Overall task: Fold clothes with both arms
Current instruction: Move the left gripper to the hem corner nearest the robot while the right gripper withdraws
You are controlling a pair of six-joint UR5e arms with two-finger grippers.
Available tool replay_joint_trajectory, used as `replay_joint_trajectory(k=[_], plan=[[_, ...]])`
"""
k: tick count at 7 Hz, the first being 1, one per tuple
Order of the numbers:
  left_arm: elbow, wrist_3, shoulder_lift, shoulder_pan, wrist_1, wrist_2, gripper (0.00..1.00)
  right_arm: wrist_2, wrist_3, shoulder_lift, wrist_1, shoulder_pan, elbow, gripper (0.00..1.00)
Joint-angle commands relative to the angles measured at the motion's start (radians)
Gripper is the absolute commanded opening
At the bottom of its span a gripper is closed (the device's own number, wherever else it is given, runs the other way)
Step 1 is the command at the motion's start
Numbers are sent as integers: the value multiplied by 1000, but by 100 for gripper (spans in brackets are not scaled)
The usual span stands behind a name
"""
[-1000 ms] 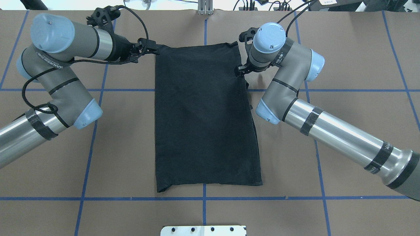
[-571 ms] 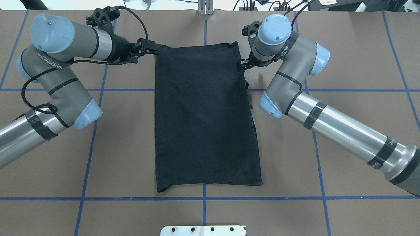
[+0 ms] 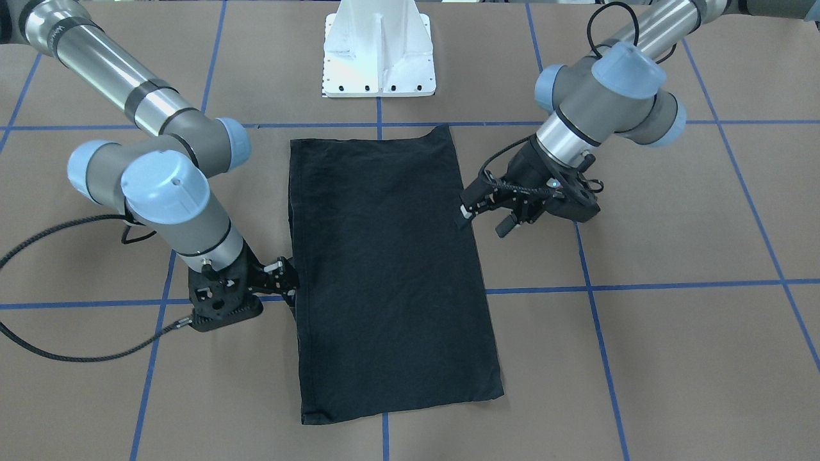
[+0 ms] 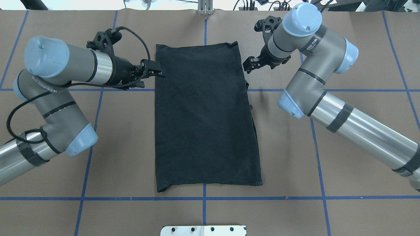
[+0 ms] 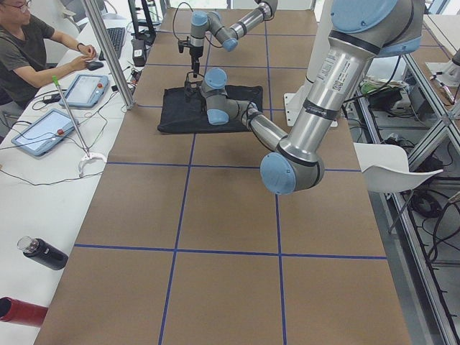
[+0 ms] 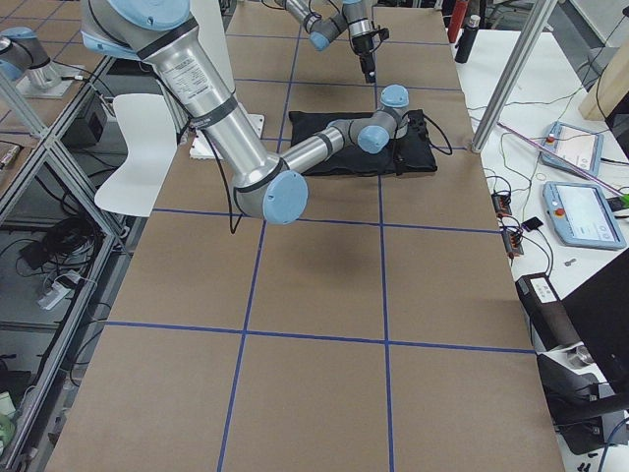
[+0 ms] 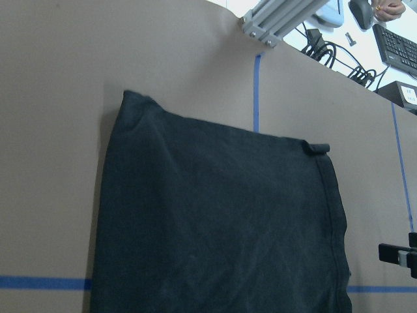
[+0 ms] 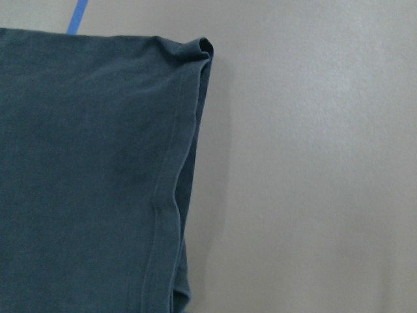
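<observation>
The black T-shirt [image 4: 205,118] lies flat on the table, folded into a long rectangle, with only plain black showing. It also shows in the front view [image 3: 384,269], the left wrist view [image 7: 221,222] and the right wrist view [image 8: 85,163]. My left gripper [image 4: 158,72] is open and empty at the shirt's left edge, near the far end; in the front view [image 3: 483,219] its fingers stand apart. My right gripper [image 4: 249,64] is open and empty just off the shirt's right edge near the far corner, and shows in the front view [image 3: 285,274].
Brown table paper with blue tape lines [image 4: 203,198]. The white pedestal base [image 3: 379,57] stands at the near edge. An aluminium post [image 4: 205,8] and cables sit at the far edge. An operator [image 5: 29,50] sits at a side desk with tablets.
My left gripper has left the shirt's far left corner and moved back along the left edge. My right gripper has moved up, off the shirt's edge. The shirt has not moved.
</observation>
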Motion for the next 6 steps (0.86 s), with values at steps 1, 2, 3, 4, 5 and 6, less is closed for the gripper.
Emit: replay_joint_trajectory(k=[1, 2, 3, 4, 5, 6], plan=[[-141, -151, 108, 123, -5, 7, 100, 90, 135, -156, -99, 1, 258, 100], [-177, -199, 143, 189, -7, 32, 100, 115, 238, -234, -92, -16, 361, 100], [-204, -280, 169, 284, -7, 115, 100, 124, 304, -291, -92, -34, 438, 100], [-214, -329, 191, 362, -19, 181, 100, 186, 335, -334, -92, -37, 481, 100], [-205, -371, 223, 431, -83, 257, 100, 211, 387, -350, -85, -51, 504, 100], [-200, -374, 255, 446, -108, 271, 100, 209, 394, -350, -85, -63, 508, 100]])
